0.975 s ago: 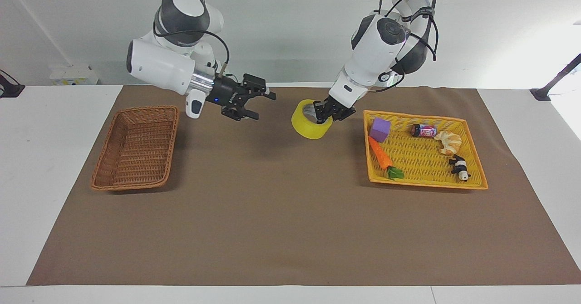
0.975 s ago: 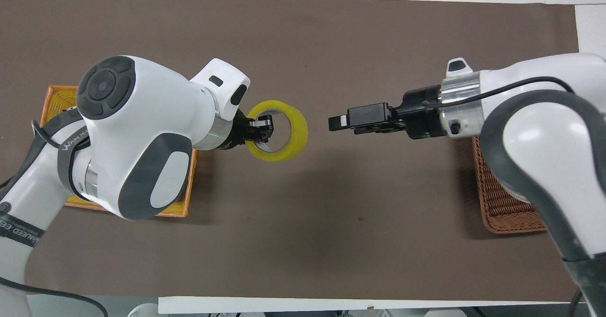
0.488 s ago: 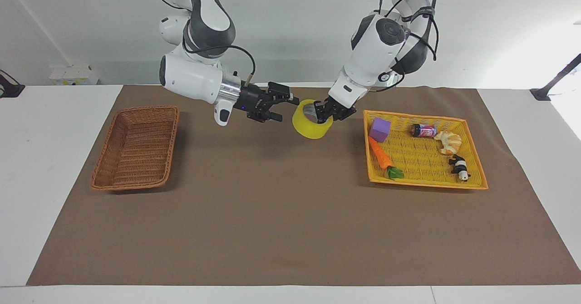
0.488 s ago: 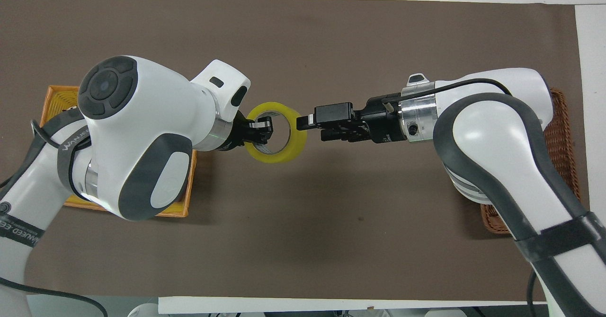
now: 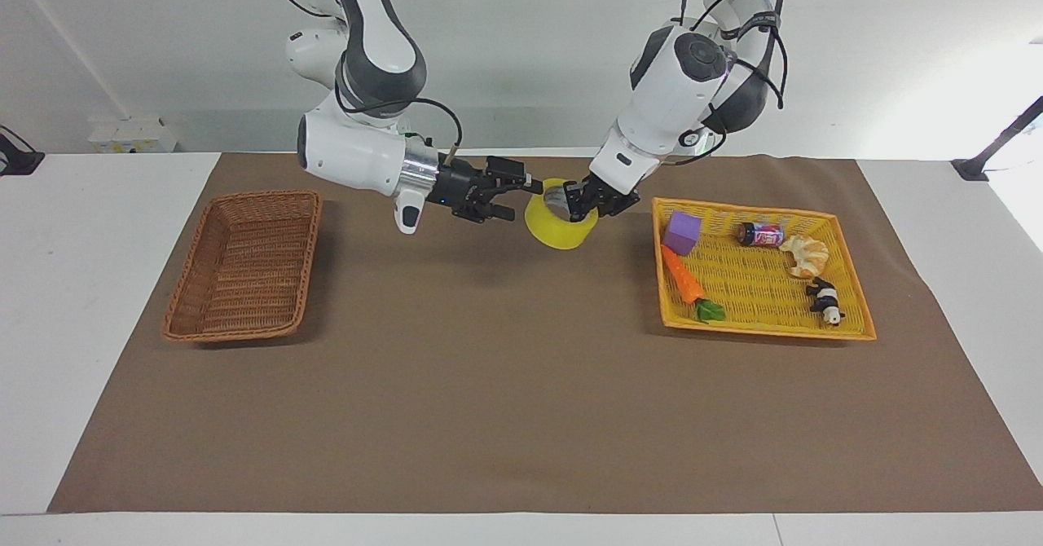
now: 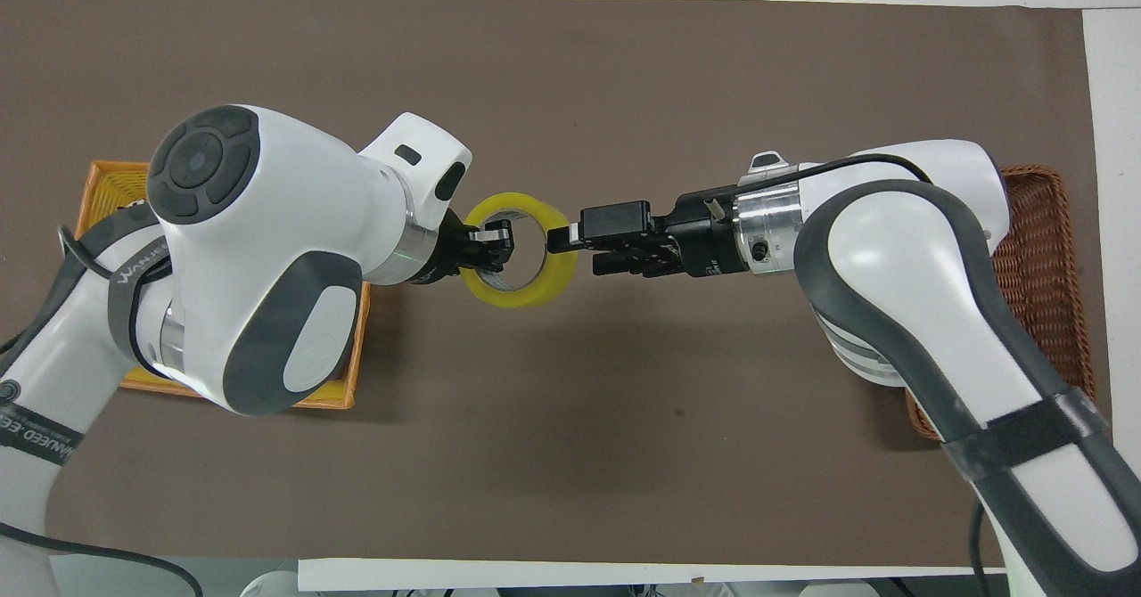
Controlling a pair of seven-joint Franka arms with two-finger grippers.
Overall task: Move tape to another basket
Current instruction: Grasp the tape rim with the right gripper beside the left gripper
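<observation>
The tape point(image 5: 556, 228) point(image 6: 521, 295), a wide yellow roll, hangs tilted above the brown mat between the two baskets, closer to the yellow tray. My left gripper point(image 5: 583, 204) point(image 6: 493, 249) is shut on the roll's wall, one finger inside the ring. My right gripper point(image 5: 518, 196) point(image 6: 576, 254) points level at the roll's other side. It is open, and its upper finger reaches over the wall there. The brown wicker basket point(image 5: 244, 269) point(image 6: 1045, 249) stands at the right arm's end of the mat with nothing in it.
A yellow-orange tray basket point(image 5: 762, 330) point(image 6: 105, 185) at the left arm's end holds a purple block point(image 5: 683, 232), a toy carrot point(image 5: 684, 281), a small can point(image 5: 761, 235), a croissant point(image 5: 805, 254) and a panda figure point(image 5: 826, 300). The brown mat point(image 5: 489, 383) covers most of the white table.
My right arm has swung from beside the wicker basket toward the middle, bringing its open gripper up to the tape. The left gripper and the tape have stayed in place.
</observation>
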